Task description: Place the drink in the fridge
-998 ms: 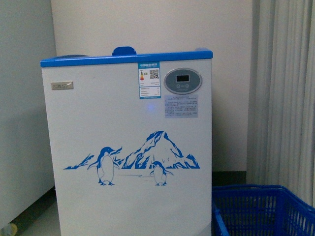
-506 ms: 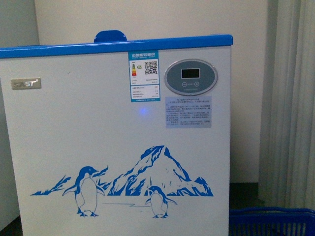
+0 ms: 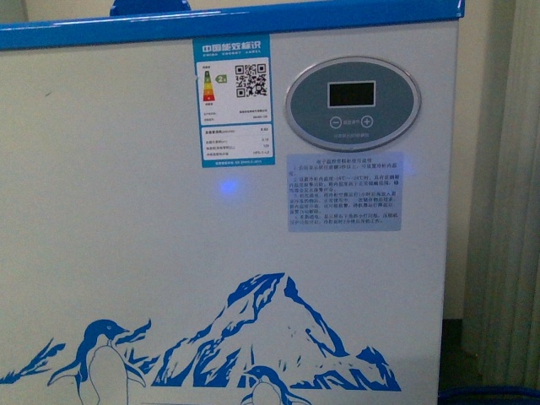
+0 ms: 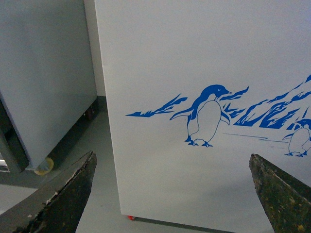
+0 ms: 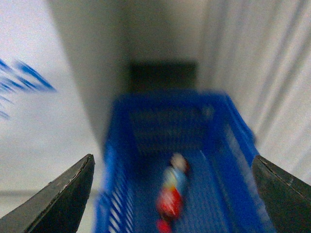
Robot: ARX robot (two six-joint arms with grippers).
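One drink point(image 5: 172, 191) noted lying in the blue basket point(image 5: 116, 160), straight ahead of the right gripper point(image 5: 171, 162), long axis pointing away, cap near. Spread wide, empty. Left gripper point(image 4: 172, 160) likewise spread, facing the fridge point(image 4: 194, 58); right nearer.

Soft, even light; one view blurred.
The right wrist view smears basket point(image 5: 165, 124) and drink point(image 5: 172, 191); a blue glow point(image 3: 228, 186) spots the fridge point(image 3: 126, 253) front.
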